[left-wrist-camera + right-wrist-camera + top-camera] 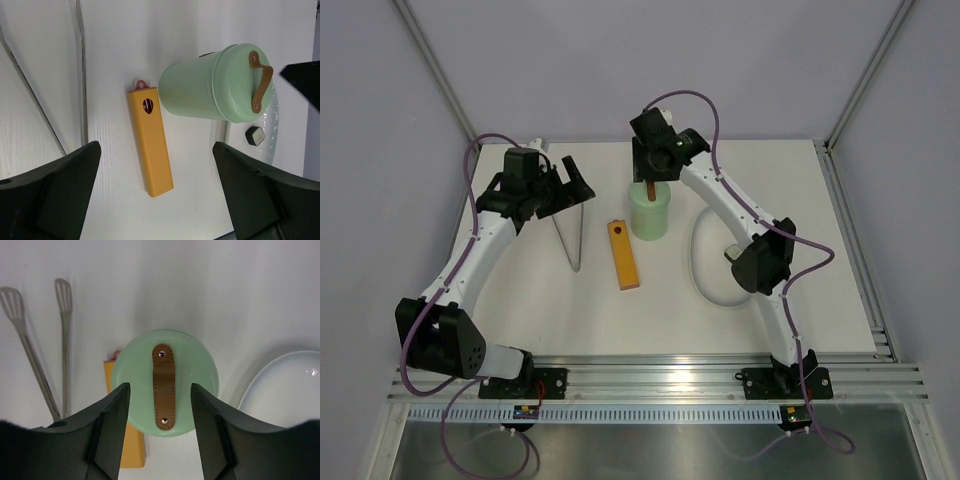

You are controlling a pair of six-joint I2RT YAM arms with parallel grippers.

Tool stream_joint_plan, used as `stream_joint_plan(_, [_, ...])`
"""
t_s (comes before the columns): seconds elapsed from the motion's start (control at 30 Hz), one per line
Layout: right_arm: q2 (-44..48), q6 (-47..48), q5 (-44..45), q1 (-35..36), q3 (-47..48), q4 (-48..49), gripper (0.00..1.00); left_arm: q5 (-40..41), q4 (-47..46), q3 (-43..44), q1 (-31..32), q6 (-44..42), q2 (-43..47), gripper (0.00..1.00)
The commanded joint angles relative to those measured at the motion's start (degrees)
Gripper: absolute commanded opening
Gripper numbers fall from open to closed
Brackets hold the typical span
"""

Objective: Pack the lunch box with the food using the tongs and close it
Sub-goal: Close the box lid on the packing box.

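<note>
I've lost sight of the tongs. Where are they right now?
Top view: the tongs lie flat on the table, left of centre, between the left gripper and the orange block. Neither arm holds them.

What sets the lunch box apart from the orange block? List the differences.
The lunch box is mint green and round; the orange block is a long rectangular bar. The lunch box stands upright, lid on; the block lies flat. Both rest on the white table.
</note>
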State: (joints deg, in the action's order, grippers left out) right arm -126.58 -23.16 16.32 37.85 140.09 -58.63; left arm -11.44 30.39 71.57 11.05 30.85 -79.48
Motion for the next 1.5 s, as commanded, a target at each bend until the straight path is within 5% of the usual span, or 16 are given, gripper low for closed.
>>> stream_joint_plan(0.0, [-4.8,-0.4,-1.6,0.6,-2.8,-2.4,0.60,1.1,-1.6,-0.7,-0.2,-0.7,2.0,0.99])
stream_joint_plan(0.37, [3.1,1.0,1.8,1.2,3.9,-1.0,0.59,0.7,-1.7,-1.3,-0.2,-0.8,2.2,0.99])
stream_joint_plan(0.67, [3.1,1.8,2.1,1.5,2.4,0.4,0.59,1.0,-1.7,-1.0,-0.2,-0.7,2.2,0.99])
stream_joint_plan(0.97, [-0.4,-0.7,-3.7,3.2,-11.2,1.8,0.59,1.3,-1.3,-1.5,-0.2,-0.8,2.3,0.99])
stream_joint_plan(1.47, [9.6,1.8,1.7,3.7,-4.7,2.5,0.59,1.5,-1.2,-1.9,-0.2,-0.5,3.5,0.99])
